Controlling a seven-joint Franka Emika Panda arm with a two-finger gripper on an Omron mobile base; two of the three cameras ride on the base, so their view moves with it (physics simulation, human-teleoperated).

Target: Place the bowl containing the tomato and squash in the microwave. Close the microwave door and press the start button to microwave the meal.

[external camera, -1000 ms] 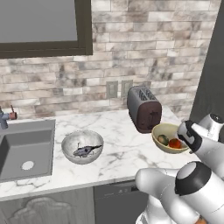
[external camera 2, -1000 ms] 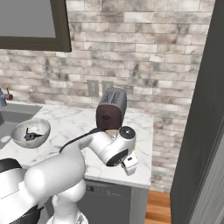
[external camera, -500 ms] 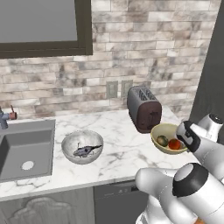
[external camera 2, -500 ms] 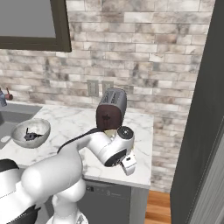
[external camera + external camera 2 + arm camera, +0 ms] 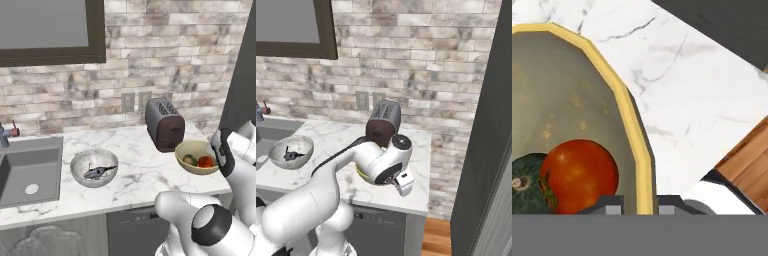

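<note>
Gripper (image 5: 641, 200) sat astride the bowl (image 5: 638, 150) rim, one fingertip inside, one outside. Tomato (image 5: 579, 172) lay in the bowl just inside the inner fingertip; squash (image 5: 524, 185) touched it on the far side. Countertop (image 5: 702, 100) spread beyond the outer fingertip.

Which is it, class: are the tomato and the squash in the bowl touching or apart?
Touching. In the hand view the tomato presses against the squash with no gap, inside the bowl.

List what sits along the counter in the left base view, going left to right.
sink → marbled grey bowl → toaster → bowl, which holds the squash and the tomato
</note>
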